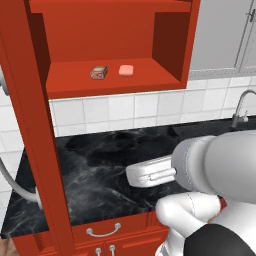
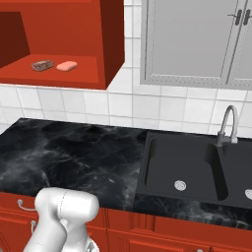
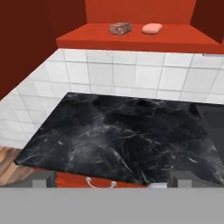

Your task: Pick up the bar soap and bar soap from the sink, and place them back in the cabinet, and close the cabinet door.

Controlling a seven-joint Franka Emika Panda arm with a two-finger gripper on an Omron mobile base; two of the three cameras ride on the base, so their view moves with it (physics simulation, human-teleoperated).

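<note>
Both bar soaps lie side by side on the shelf of the open red cabinet point(image 1: 115, 85): the brown block point(image 1: 98, 73) on the left, the pink bar point(image 1: 126, 70) to its right. From the other side I see the same brown block point(image 2: 42, 65) and pink bar point(image 2: 66, 66), and the hand view has the brown one point(image 3: 120, 28) next to the pink one point(image 3: 152, 29). The cabinet door point(image 1: 30, 125) stands swung open at the left, edge-on, its silver handle point(image 1: 12, 182) curving outward. My gripper point(image 3: 113, 181) is open, high up in front of the counter, with nothing between its fingertips point(image 3: 43, 178). The black sink point(image 2: 162, 167) holds only drain discs.
A black marble counter point(image 2: 74, 157) runs below the cabinet, with white tiles behind. A silver faucet point(image 2: 227, 123) rises at the sink's back. A pale grey two-door cabinet point(image 2: 197, 39) hangs above the sink. Red drawers with silver pulls point(image 1: 103, 231) sit under the counter.
</note>
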